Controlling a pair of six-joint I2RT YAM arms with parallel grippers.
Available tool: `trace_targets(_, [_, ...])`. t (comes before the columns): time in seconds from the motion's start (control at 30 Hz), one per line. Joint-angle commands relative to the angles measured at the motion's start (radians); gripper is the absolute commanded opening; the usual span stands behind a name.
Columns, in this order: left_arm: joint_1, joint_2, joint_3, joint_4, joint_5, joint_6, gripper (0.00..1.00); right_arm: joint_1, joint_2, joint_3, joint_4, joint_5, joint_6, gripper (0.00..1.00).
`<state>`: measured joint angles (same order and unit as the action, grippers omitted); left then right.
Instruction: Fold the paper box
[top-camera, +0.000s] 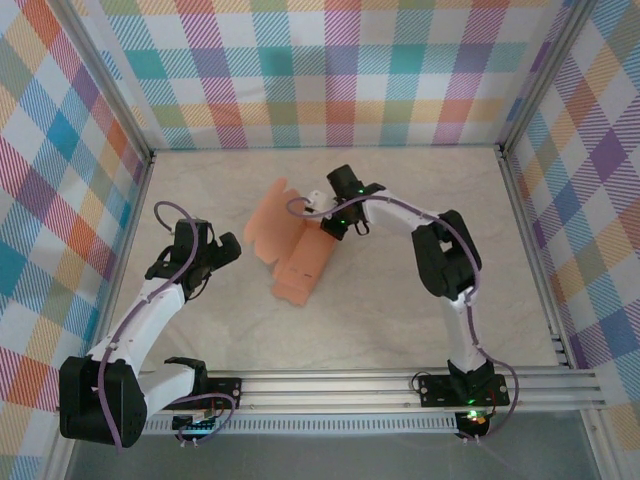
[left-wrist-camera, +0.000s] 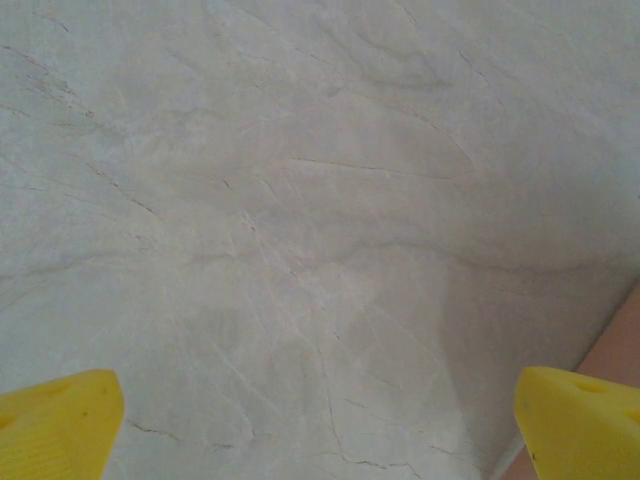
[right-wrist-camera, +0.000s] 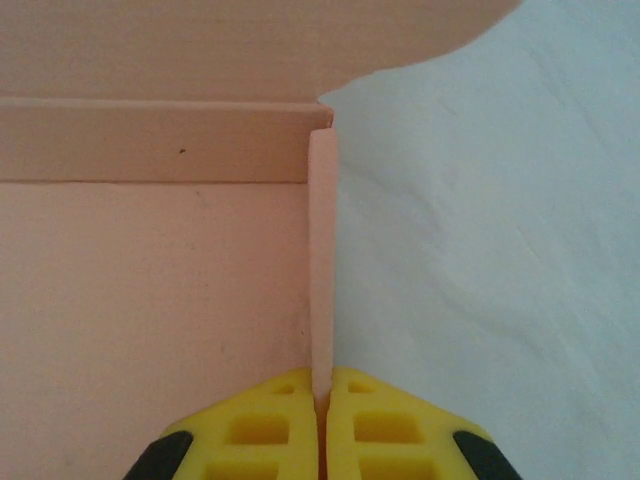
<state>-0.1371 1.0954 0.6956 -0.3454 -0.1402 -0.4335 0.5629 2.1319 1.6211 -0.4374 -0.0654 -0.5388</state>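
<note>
The paper box (top-camera: 300, 262) is thin salmon-orange card, partly folded. In the overhead view it shows one long rectangular panel, raised and slanting toward the arms. Behind that panel a flatter sheet spreads out, ending in rounded, scalloped tabs.

In the right wrist view the paper box (right-wrist-camera: 150, 300) has a smooth, matte inside floor lying left of the jaws. A low folded wall crosses the far end, and a large rounded flap curves away beyond it. One narrow side wall stands upright on edge and runs straight out ahead of the jaws.

The right gripper (right-wrist-camera: 322, 398) has its yellow fingers (right-wrist-camera: 270, 430) pressed together on the near end of that upright wall, pinching it. From overhead, the right gripper (top-camera: 330, 226) meets the box at its far right corner.

The left gripper (top-camera: 226, 250) sits near the box's left side, apart from it. In the left wrist view the left gripper (left-wrist-camera: 315, 430) has its jaws spread wide over the pale, veined table (left-wrist-camera: 300, 200), with nothing between them. A sliver of salmon card (left-wrist-camera: 622, 350) shows just outside the right-hand jaw.
</note>
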Motion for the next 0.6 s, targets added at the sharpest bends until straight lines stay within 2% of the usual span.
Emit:
trace_targets(0.0, [-0.013,0.023,-0.012,0.038,0.011,-0.028,1.00,-0.023,-0.102,-0.108,0.129,0.161,0.291,0.00])
trace_targets(0.2, [-0.013,0.121,0.010,0.038,0.016,-0.074,1.00,-0.045,-0.270,-0.350,0.238,0.369,0.573,0.00])
trace_targets(0.3, [-0.030,0.118,0.004,0.075,0.045,-0.088,1.00,-0.058,-0.352,-0.452,0.239,0.425,0.752,0.00])
trace_targets(0.4, [-0.084,0.114,0.007,0.124,0.055,-0.101,1.00,-0.060,-0.426,-0.553,0.267,0.439,0.886,0.00])
trace_targets(0.47, [-0.137,0.132,0.017,0.173,0.132,-0.040,1.00,-0.060,-0.457,-0.597,0.282,0.398,0.927,0.00])
trace_targets(0.57, [-0.202,0.166,0.013,0.289,0.309,0.112,1.00,-0.060,-0.470,-0.620,0.281,0.344,0.927,0.00])
